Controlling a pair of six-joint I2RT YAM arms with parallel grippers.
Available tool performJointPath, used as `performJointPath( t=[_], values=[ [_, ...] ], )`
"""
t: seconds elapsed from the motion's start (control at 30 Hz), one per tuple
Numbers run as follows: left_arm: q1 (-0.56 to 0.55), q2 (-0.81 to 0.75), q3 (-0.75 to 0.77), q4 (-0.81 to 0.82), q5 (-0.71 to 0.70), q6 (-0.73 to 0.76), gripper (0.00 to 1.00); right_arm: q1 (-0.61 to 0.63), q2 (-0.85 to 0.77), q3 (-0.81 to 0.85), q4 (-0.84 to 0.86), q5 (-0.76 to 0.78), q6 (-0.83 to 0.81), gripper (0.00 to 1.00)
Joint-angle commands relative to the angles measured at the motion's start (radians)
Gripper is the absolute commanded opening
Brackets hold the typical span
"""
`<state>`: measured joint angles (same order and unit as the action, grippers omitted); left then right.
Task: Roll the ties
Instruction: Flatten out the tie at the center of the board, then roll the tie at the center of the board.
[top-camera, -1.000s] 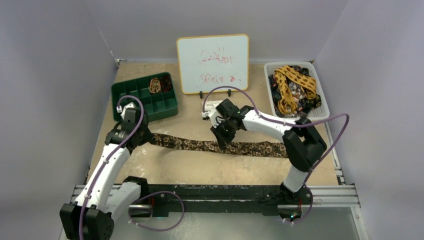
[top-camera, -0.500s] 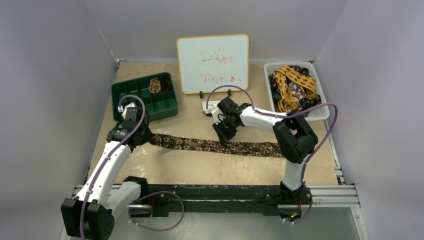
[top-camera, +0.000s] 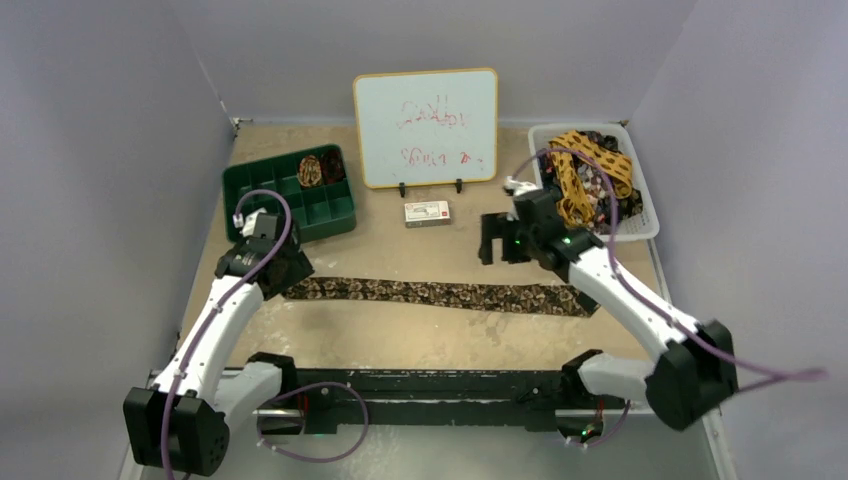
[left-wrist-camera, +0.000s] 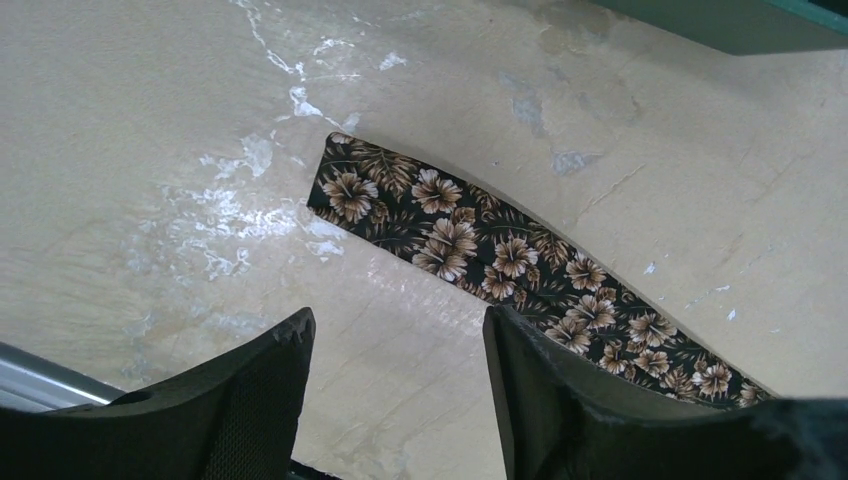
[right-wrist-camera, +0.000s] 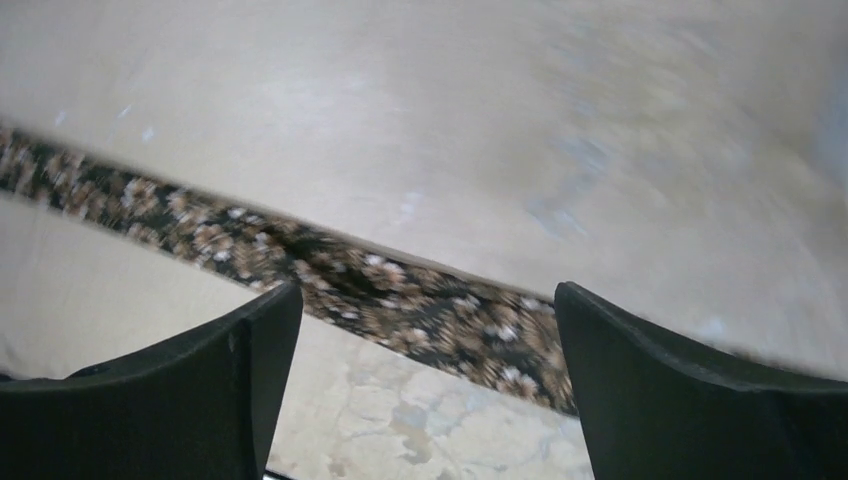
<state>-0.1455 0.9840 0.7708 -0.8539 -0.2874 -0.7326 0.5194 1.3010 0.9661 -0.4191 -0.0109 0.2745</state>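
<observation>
One brown flower-print tie (top-camera: 440, 294) lies flat and stretched out across the table. In the left wrist view its narrow end (left-wrist-camera: 345, 185) rests on the board ahead of my left gripper (left-wrist-camera: 398, 320), which is open with only bare table between its fingers. From above, the left gripper (top-camera: 283, 272) hovers at the tie's left end. My right gripper (top-camera: 500, 242) is open, raised behind the tie's right part and holding nothing. The right wrist view shows the tie (right-wrist-camera: 400, 290) blurred beyond the right gripper (right-wrist-camera: 428, 295). More ties (top-camera: 585, 175) fill a white basket. Two coiled ties (top-camera: 311, 170) sit in the green tray.
The green compartment tray (top-camera: 300, 212) stands at the back left and the white basket (top-camera: 650, 225) at the back right. A whiteboard (top-camera: 425, 125) stands at the back centre with a small box (top-camera: 427, 211) in front of it. Grey walls close both sides.
Both grippers have opened and let go of the tie, which now lies straighter. The right arm has swung from the middle over to the right, toward the basket. The left arm barely moved.
</observation>
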Motion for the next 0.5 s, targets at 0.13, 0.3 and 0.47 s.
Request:
performJointPath(
  t=[0.13,0.3,0.47],
  values=[
    [0.006,-0.088,0.082,-0.061,-0.006,0.009,0.64,-0.182,-0.147,-0.227,-0.130,0.201,0.373,0.98],
    [0.006,-0.113,0.100,-0.041,0.097,0.089,0.64,-0.274,-0.119,-0.266,-0.111,0.158,0.419,0.81],
    [0.006,-0.120,0.094,-0.024,0.177,0.106,0.64,-0.333,-0.071,-0.276,-0.066,0.161,0.388,0.58]
  ],
)
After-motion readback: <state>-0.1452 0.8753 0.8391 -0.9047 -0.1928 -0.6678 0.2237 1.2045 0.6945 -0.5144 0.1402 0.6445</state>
